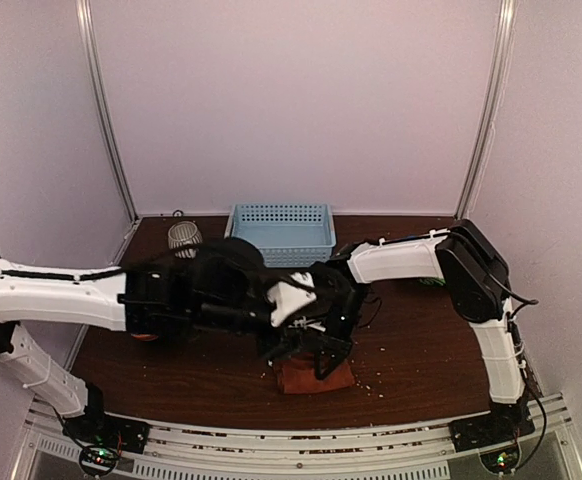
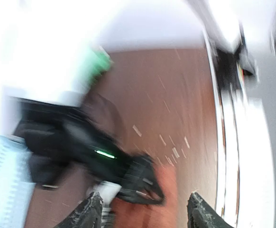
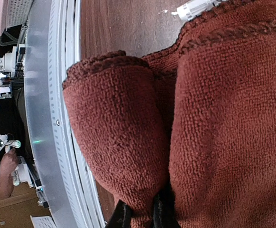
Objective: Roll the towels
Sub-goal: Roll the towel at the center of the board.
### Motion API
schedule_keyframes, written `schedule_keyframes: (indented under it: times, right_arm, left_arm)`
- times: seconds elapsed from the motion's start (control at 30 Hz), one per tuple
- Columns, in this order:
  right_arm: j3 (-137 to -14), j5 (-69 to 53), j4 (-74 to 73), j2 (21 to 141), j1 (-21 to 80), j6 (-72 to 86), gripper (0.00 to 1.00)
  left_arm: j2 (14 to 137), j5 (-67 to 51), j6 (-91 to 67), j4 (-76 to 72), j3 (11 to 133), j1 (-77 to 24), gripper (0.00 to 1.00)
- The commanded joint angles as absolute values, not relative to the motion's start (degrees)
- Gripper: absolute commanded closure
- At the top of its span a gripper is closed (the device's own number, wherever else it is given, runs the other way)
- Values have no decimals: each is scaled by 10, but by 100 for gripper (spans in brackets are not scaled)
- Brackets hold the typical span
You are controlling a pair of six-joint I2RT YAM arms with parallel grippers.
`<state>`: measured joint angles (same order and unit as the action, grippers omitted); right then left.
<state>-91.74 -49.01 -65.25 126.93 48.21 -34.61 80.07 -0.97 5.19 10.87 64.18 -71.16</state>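
- From the top view, your left arm (image 1: 61,295) reaches high above the tabletop (image 1: 421,350) from the left edge. Its black wrist ends at the middle.
- Your right arm (image 1: 401,260) rises from its base, folds at the elbow near the right wall and reaches left to the same spot.
- Both wrists crowd over the red towel (image 1: 311,378), which sits near the front edge. They hide most of it, so only its near end shows.
- Behind the arms, the basket (image 1: 283,230) stands against the back wall with a small cup (image 1: 183,237) just to its left. Both are well apart from the towel.
- Your left wrist view is badly blurred. The left gripper (image 2: 145,211) is released, its fingers (image 2: 90,213) spread wide with nothing between them.
- Beyond the fingers you see the black right gripper (image 2: 138,183) on the red towel. A green towel (image 2: 97,64) is a smear farther off, and the basket sits at the left edge.
- In your right wrist view, the right gripper (image 3: 140,213) is clenched, grasping a fold of the red towel.
- The towel bulges in two rounded humps that fill the frame, with its hem showing at the top.
- The metal front rail (image 3: 48,118) runs beside the towel, and bare tabletop shows above it.
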Motion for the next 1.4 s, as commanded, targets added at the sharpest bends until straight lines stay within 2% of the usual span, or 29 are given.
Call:
schedule_keyframes:
  times: [0.0, 0.3, 0.7, 0.83, 1.0, 1.1, 1.2, 1.37]
  right_arm:
    - [-916, -420, -633, 1328, 482, -345, 91]
    - [-916, -424, -628, 1322, 482, -344, 92]
    - [-915, -431, -634, 1322, 482, -351, 92]
    - [-921, -438, -644, 1320, 482, -359, 92]
    - [-912, -472, -688, 1281, 481, -420, 78]
    - [-914, -505, -746, 1224, 469, -480, 67]
    - [-927, -530, -777, 1159, 430, -502, 58]
    - [-937, -512, -743, 1054, 376, -456, 54]
  left_arm:
    - [916, 54, 113, 204, 669, -756, 38]
    - [1045, 90, 144, 223, 701, -763, 38]
    - [1100, 131, 145, 238, 706, -765, 51]
    - [1110, 137, 145, 242, 706, -765, 59]
    - [1122, 108, 150, 252, 716, -765, 78]
    - [1123, 77, 151, 254, 719, -764, 84]
    - [1122, 51, 152, 264, 727, -761, 88]
    - [1117, -52, 133, 291, 755, -731, 89]
